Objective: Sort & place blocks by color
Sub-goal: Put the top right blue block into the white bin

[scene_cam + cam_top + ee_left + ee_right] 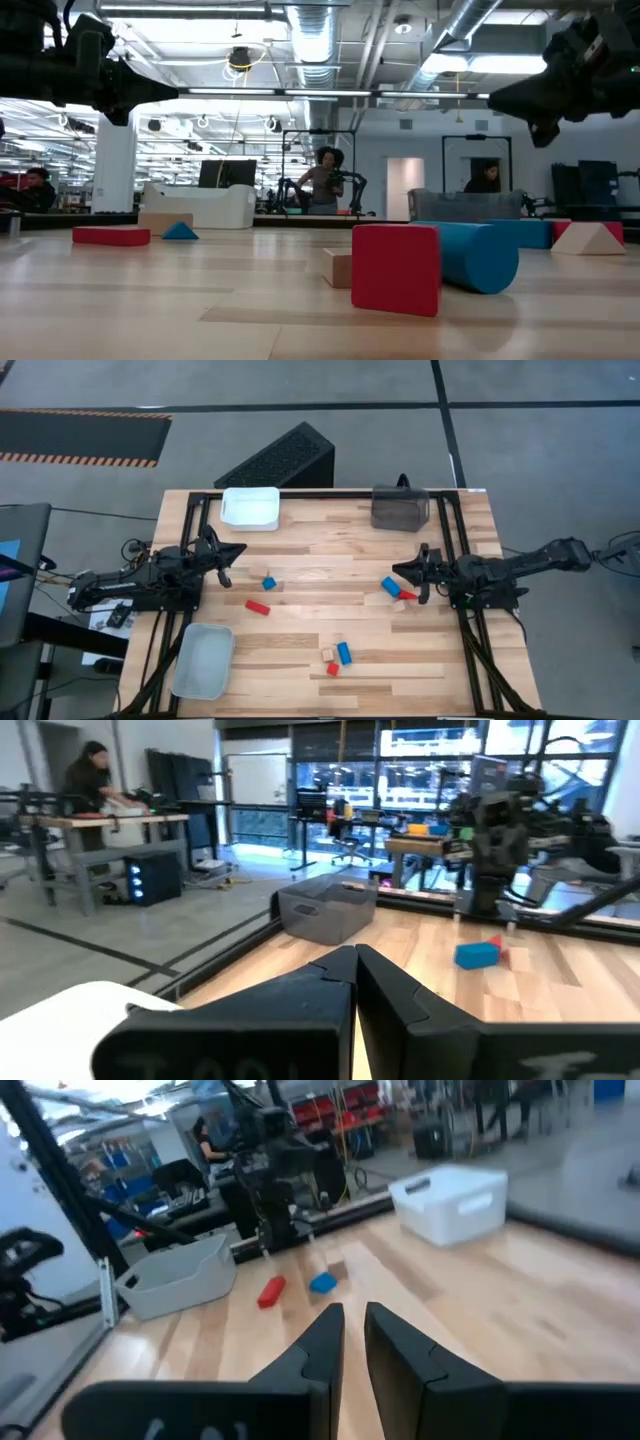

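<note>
- We see white bin (250,508), dark bin (400,508), grey bin (203,661); nothing visible inside any.
- Blocks (337,655) all lie loose on table (330,550), outside bins.
- Left gripper (226,552) clenched, holding nothing, at left edge.
- Right gripper (408,573) nearly closed, empty, beside blue block (390,586).

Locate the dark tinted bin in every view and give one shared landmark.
High view: dark tinted bin at the table's far edge, right of centre.
Low view: cannot tell.
Left wrist view: centre, on the table.
Right wrist view: not in it.
Shared landmark: blue block.
</note>
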